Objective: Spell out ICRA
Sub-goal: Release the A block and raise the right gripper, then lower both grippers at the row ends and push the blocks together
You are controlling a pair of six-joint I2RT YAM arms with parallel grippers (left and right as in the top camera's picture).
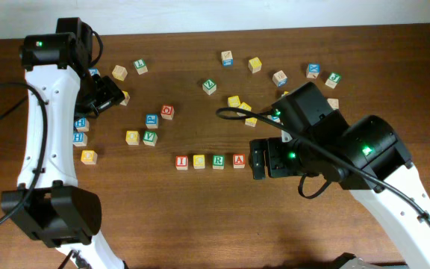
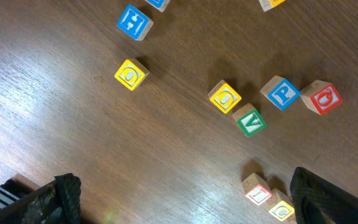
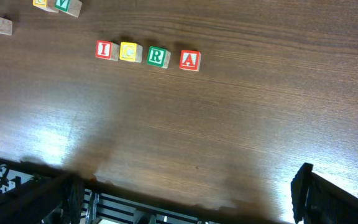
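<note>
Four letter blocks stand in a row at the table's middle: red I (image 1: 181,161), yellow C (image 1: 198,161), green R (image 1: 218,161), red A (image 1: 239,160). The right wrist view shows the same row: I (image 3: 104,50), C (image 3: 130,51), R (image 3: 157,56), A (image 3: 190,60). My right gripper (image 1: 257,159) (image 3: 188,199) is open and empty, just right of the A block. My left gripper (image 1: 107,96) (image 2: 185,205) is open and empty at the back left. The left wrist view shows the I block (image 2: 258,190) and C block (image 2: 281,208) by its right finger.
Loose blocks lie scattered: a yellow one (image 2: 131,74), blue H (image 2: 133,22), green V (image 2: 250,121), blue P (image 2: 281,93) and a red one (image 2: 321,98) on the left, several more along the back (image 1: 254,64). The table's middle is under my right gripper.
</note>
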